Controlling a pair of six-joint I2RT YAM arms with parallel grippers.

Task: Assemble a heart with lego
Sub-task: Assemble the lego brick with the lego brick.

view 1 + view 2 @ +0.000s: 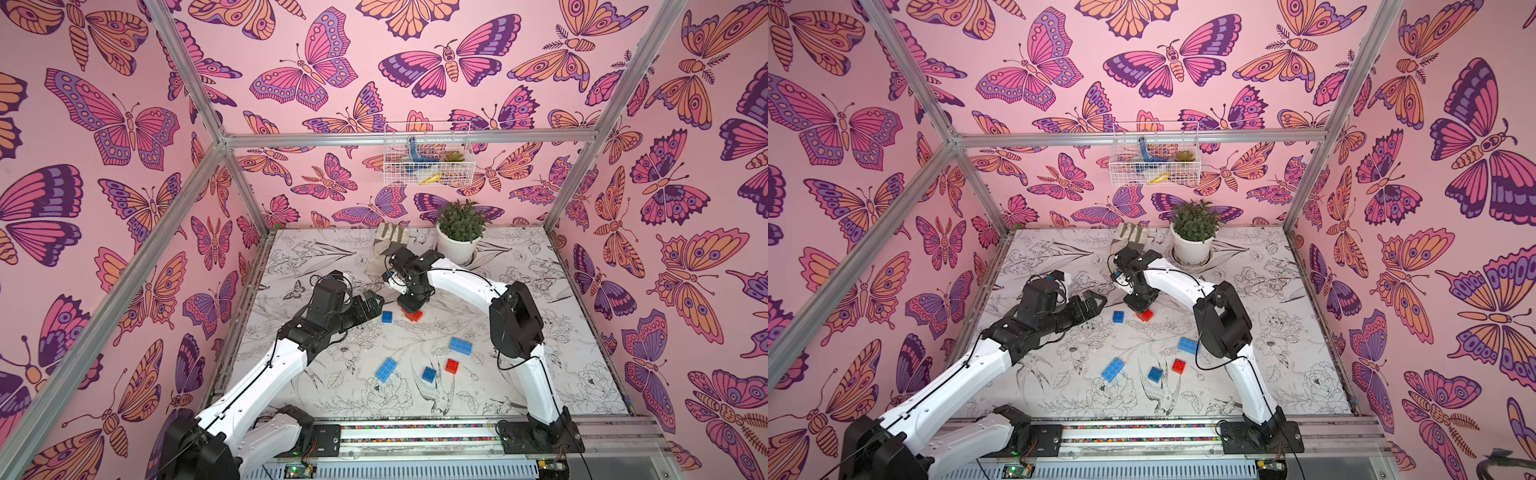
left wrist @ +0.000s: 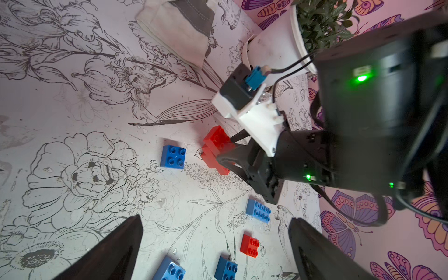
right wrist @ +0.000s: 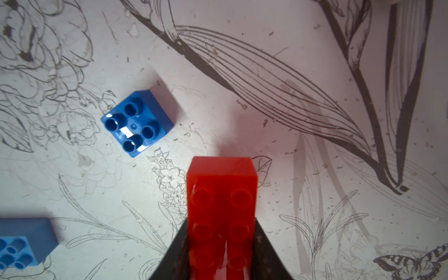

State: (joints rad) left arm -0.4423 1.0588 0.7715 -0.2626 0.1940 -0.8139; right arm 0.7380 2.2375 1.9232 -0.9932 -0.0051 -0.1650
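The right gripper [image 1: 411, 308] is clamped tight on a red long brick [image 3: 221, 206], which sits mid-table on what looks like a second red brick [image 2: 214, 164], offset beneath it. Just beside them lies a blue square brick [image 1: 387, 316], and the left gripper [image 1: 374, 305] hangs next to it, jaws spread wide and empty. Nearer the robot's base, four loose bricks lie apart on the flower-printed table [image 1: 291, 257] — a blue long brick [image 1: 386, 369], another blue long one [image 1: 460, 345], a smaller blue square [image 1: 429, 374] and a red square brick [image 1: 451, 365] — four blue and three red in sight.
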